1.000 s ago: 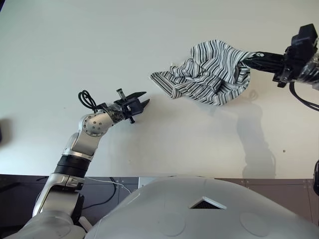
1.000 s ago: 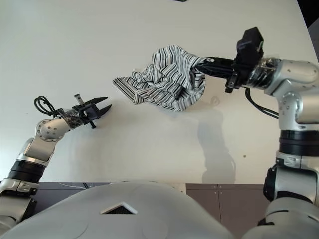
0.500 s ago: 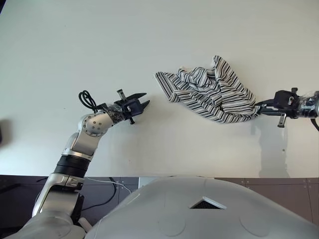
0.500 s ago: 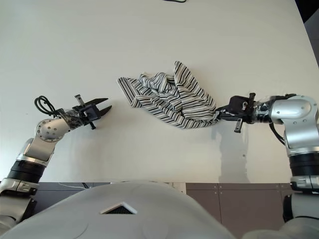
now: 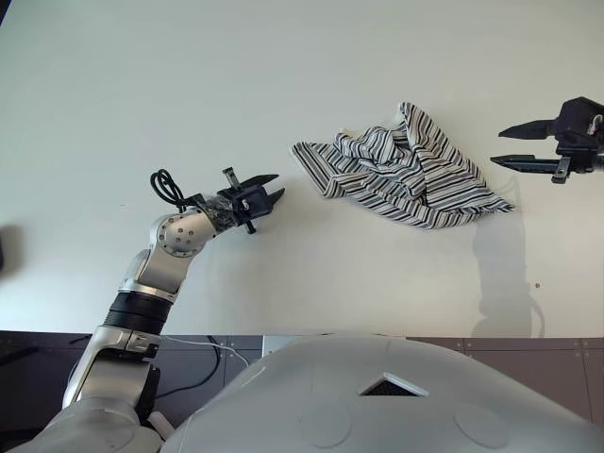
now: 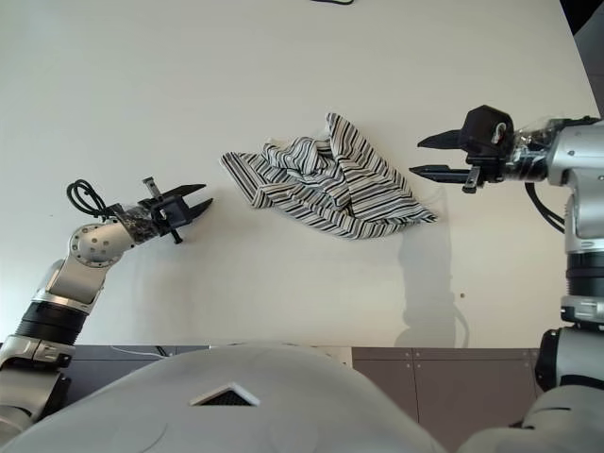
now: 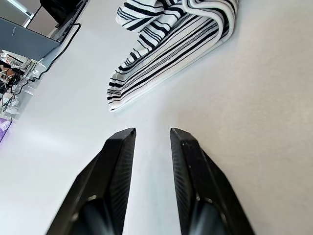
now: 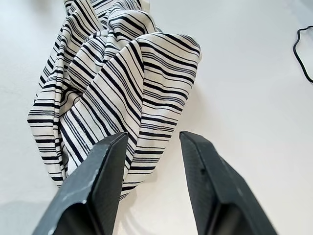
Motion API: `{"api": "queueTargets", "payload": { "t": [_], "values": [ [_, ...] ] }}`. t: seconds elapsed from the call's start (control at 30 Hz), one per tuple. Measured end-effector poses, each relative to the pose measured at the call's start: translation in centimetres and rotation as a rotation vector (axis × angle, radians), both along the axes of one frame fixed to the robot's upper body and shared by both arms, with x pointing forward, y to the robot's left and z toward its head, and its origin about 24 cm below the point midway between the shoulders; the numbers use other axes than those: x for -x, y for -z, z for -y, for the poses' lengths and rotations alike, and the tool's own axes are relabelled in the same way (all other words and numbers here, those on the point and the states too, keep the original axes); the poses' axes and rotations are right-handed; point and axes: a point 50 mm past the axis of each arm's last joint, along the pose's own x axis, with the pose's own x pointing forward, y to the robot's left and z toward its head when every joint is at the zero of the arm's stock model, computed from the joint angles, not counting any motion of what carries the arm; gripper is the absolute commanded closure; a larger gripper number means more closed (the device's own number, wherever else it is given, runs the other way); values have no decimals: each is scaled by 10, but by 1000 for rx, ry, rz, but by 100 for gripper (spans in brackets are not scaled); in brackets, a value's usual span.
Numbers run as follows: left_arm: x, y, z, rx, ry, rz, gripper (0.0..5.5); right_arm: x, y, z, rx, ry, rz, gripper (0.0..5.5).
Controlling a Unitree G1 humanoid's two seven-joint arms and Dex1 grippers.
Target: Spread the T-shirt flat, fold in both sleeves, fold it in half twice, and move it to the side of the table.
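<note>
we found the shirt [image 5: 401, 168] crumpled, nothing spread or folded yet; left gripper [image 5: 277, 186] and right gripper [image 5: 497, 147] hung open either side of it.

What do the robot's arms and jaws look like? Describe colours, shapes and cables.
The left arm and right arm are rounded silver-grey metal segments with black joint bands. Each ends in black, tapering, pointed jaws. A looped black cable sits at the left wrist.

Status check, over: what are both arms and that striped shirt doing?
Left gripper open, empty, left of T-shirt. Right gripper open, empty, on its right. T-shirt crumpled on table, unspread.
</note>
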Motion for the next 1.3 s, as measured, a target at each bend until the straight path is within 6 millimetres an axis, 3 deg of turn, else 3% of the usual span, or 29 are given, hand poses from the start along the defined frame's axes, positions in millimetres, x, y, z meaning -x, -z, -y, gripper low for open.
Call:
{"api": "queueTargets", "payload": {
  "t": [0.1,0.23,0.33,0.4,0.63,1.07,1.3],
  "values": [
    [0,0,0,-1,1,1,423,-14,-4,-15,-78,29,28,362],
    [-3,0,2,1,8,6,423,-42,-4,-65,-218,42,33,362],
    [-5,0,4,4,10,9,423,-54,4,-100,-273,6,-29,362],
    [-6,0,6,8,12,11,423,-56,16,-110,-242,-5,-69,362],
    [-6,1,8,15,9,18,423,-49,38,-105,-123,6,-107,362],
    [-5,3,9,5,4,31,423,-39,49,-94,65,33,-7,362],
    [-4,3,9,5,-3,31,423,-36,52,-87,69,82,-1,482]
  ]
}}
